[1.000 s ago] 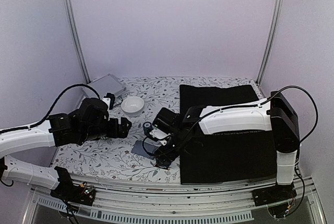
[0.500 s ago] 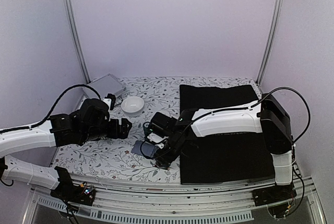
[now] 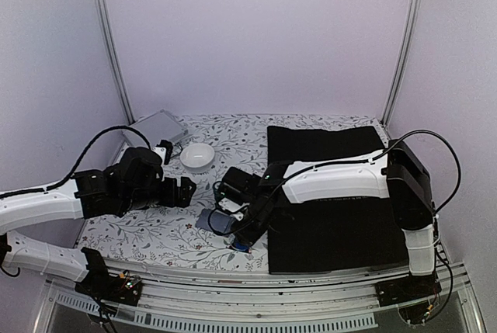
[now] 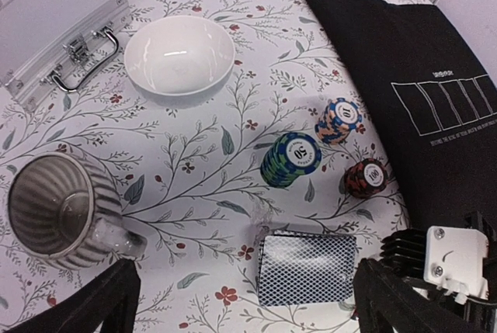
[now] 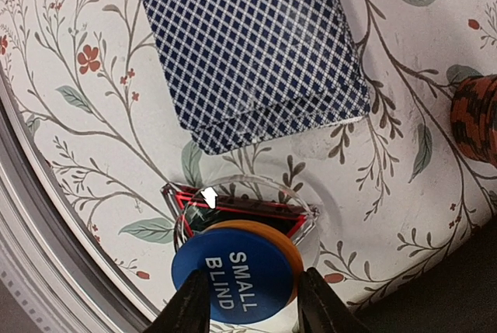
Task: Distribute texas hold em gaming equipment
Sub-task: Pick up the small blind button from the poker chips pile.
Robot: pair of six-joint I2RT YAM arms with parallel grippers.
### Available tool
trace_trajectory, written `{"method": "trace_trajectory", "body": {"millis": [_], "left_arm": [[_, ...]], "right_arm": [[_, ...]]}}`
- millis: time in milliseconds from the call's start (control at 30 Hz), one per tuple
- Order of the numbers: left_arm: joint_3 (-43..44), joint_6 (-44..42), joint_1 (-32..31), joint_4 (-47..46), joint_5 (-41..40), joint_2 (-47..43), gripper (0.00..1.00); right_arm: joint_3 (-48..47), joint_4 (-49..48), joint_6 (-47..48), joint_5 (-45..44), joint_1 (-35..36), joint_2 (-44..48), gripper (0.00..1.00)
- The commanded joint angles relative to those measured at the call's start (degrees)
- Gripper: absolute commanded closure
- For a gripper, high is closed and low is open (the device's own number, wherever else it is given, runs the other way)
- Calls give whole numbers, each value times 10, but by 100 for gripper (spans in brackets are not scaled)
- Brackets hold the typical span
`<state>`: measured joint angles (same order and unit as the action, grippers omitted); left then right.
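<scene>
My right gripper (image 5: 252, 302) is shut on a blue button (image 5: 233, 282) marked SMALL BLIND, with an orange disc under it. They are over a clear puck (image 5: 241, 205) with a red-edged dark inset, near the table's front edge. In the top view the button (image 3: 241, 246) shows blue below the gripper (image 3: 243, 238). The grey-blue-backed cards (image 5: 252, 46) lie just beyond, also seen in the left wrist view (image 4: 307, 268). Green (image 4: 291, 158), white-orange (image 4: 338, 119) and red-brown (image 4: 364, 177) chip stacks stand behind the cards. My left gripper (image 4: 245, 310) is open and empty, above the table left of the cards.
A white bowl (image 4: 180, 53), a striped mug (image 4: 54, 205) and a silver case (image 4: 54, 26) stand on the floral cloth at the left. A black mat (image 4: 419, 77) with printed card boxes covers the right half. The table's front rail runs close under the button.
My right arm has moved slightly down and its gripper has closed further, and the blue button now shows in the top view. The left arm has not moved.
</scene>
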<state>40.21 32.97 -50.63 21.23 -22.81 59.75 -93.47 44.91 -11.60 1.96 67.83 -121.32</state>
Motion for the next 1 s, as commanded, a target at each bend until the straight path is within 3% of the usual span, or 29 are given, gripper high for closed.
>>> {"method": "trace_trajectory", "body": {"millis": [0, 133, 367, 967], "left_arm": [[-11, -9, -4, -9, -3, -4, 2], [-11, -9, -4, -10, -5, -2, 2], [-13, -12, -3, -11, -5, 4, 2], [-15, -17, -4, -14, -4, 7, 2]], "right_arm": [[-16, 9, -5, -12, 3, -8, 62], [-19, 18, -3, -9, 3, -14, 50], [-38, 15, 5, -16, 29, -22, 43], [-59, 44, 4, -89, 30, -40, 40]]}}
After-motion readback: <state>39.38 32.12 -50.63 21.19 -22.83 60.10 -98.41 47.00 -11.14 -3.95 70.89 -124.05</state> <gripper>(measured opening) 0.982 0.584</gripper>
